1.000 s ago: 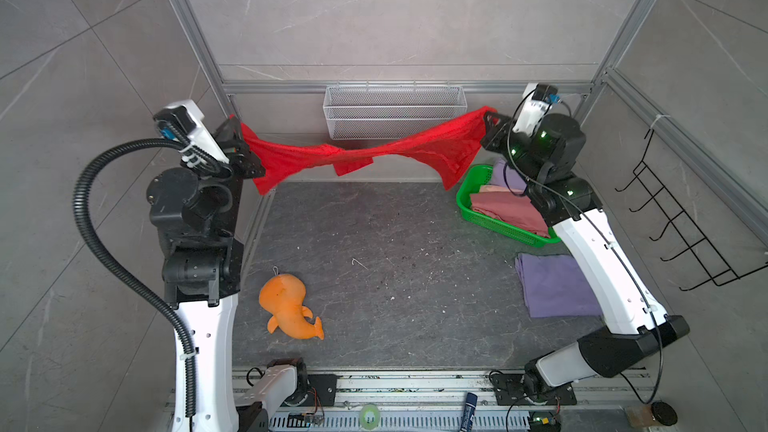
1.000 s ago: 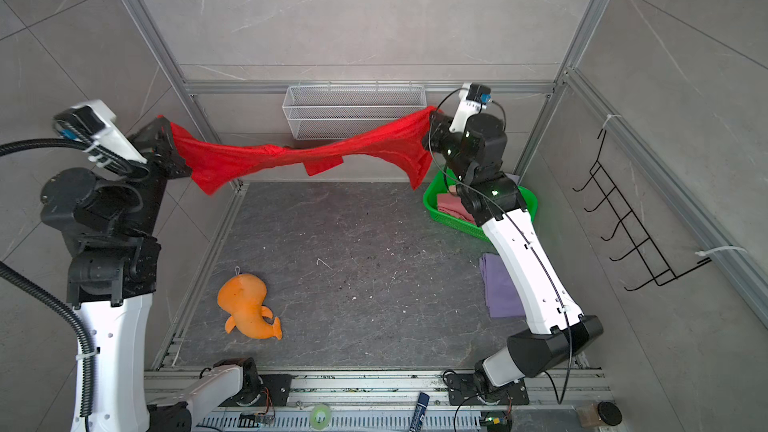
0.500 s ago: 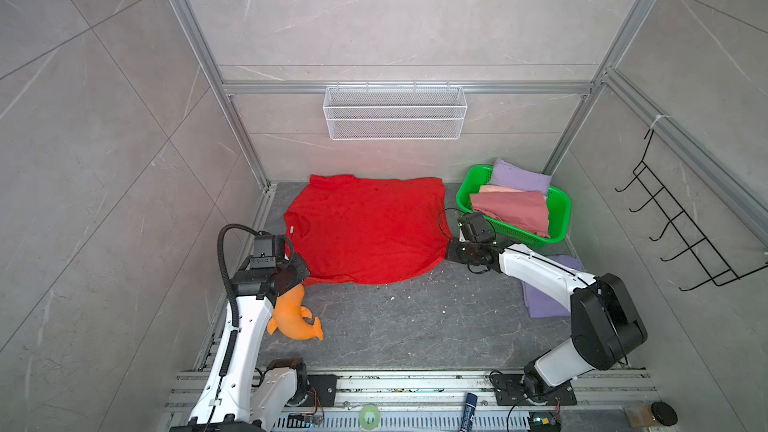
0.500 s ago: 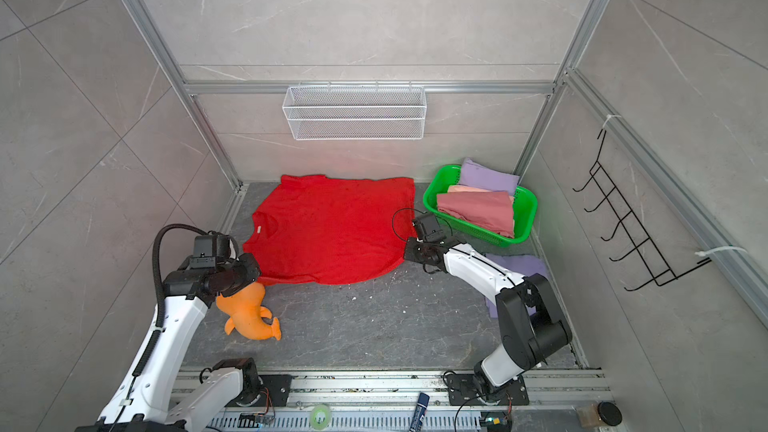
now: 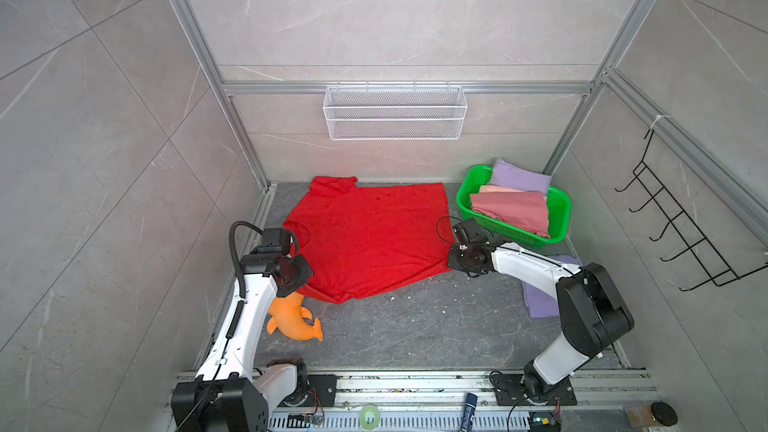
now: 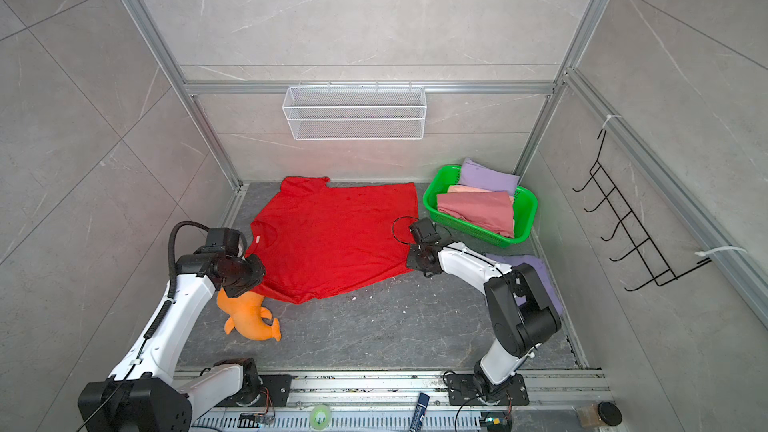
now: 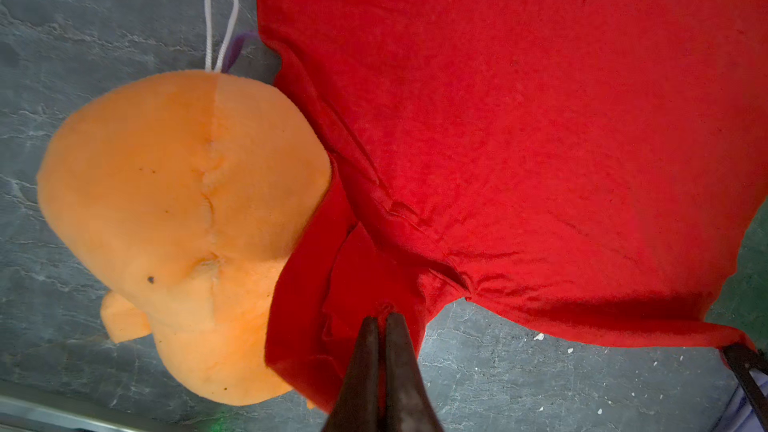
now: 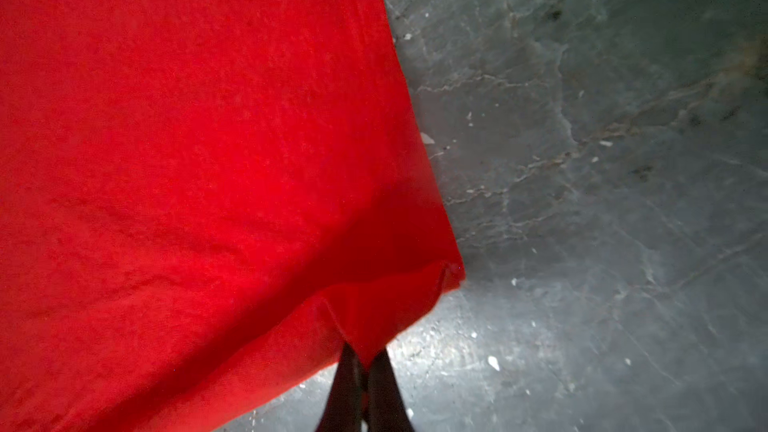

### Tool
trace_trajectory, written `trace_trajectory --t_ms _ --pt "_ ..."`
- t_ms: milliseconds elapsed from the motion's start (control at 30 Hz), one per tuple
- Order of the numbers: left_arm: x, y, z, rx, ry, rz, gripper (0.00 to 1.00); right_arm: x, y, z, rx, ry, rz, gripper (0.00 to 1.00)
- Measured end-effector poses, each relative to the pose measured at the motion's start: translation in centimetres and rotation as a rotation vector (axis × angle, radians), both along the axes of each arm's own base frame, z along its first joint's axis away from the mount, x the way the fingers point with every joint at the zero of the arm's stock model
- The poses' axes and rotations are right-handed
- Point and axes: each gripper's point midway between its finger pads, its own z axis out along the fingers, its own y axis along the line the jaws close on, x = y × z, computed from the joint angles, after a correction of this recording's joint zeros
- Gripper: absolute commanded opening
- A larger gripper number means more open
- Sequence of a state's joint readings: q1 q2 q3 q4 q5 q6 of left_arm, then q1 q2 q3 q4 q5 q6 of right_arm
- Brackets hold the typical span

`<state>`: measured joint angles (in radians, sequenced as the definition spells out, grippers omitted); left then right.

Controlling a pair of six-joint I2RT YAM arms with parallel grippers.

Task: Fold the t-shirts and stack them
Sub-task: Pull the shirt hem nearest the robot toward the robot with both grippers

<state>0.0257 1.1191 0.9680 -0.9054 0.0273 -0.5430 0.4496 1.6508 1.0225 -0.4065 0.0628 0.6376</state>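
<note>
In both top views you see the red t-shirt [image 5: 370,238] spread flat, thin and lightly creased, on the dark veined desk [image 5: 415,326], just beside the green basket [image 5: 511,234]. Each arm's black wrist sits over a near edge of the cloth, so the grip itself is hidden from you here. Inside the basket's mesh walls lie a folded lavender t-shirt [image 5: 517,178], a pale peach t-shirt [image 5: 496,189] showing only a strip, and a dusty rose t-shirt [image 5: 511,211] on top. Another lavender t-shirt [image 5: 540,305] lies on the desk near the basket, half hidden behind the right arm. The orange plush toy [image 5: 293,317] is well apart from the basket, beyond the red cloth, its head under the left wrist.

The left wrist view gives you what those miss. The left end effector [image 7: 382,320] is pinched tight on a fold of the red sleeve, which touches the toy's fuzzy, seamed head. A white cord loop [image 7: 222,22] sticks out of that head.

In the right wrist view, the right end effector [image 8: 361,357] is clamped on the red hem corner, which tents up at the grip above the flecked desk. The frame cuts off the fingers' bases.
</note>
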Motion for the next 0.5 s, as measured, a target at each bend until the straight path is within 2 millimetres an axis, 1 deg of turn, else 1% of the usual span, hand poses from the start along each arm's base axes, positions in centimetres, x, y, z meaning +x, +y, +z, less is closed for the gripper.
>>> trace_trajectory --t_ms 133,200,300,367,433,500 --pt "1.3 0.5 1.7 0.037 -0.03 -0.011 0.0 -0.1 -0.1 0.6 0.006 -0.008 -0.01 0.0" --pt "1.7 0.8 2.1 0.056 -0.019 -0.016 0.0 -0.3 -0.2 0.7 0.007 -0.006 -0.018 0.0" --pt "1.5 1.2 2.1 0.084 0.023 -0.019 0.0 -1.1 -0.6 0.4 -0.001 0.018 -0.025 0.0" --pt "1.1 1.3 2.8 0.092 0.039 -0.026 0.0 -1.9 -1.0 0.3 -0.009 0.039 -0.028 0.0" --pt "1.4 1.1 4.7 0.087 0.0 -0.045 0.0 -2.3 -1.1 0.6 -0.008 0.044 -0.026 0.0" --pt "2.1 0.9 7.2 0.092 -0.082 -0.072 0.0 -2.4 -1.2 1.1 -0.005 0.037 -0.027 0.0"
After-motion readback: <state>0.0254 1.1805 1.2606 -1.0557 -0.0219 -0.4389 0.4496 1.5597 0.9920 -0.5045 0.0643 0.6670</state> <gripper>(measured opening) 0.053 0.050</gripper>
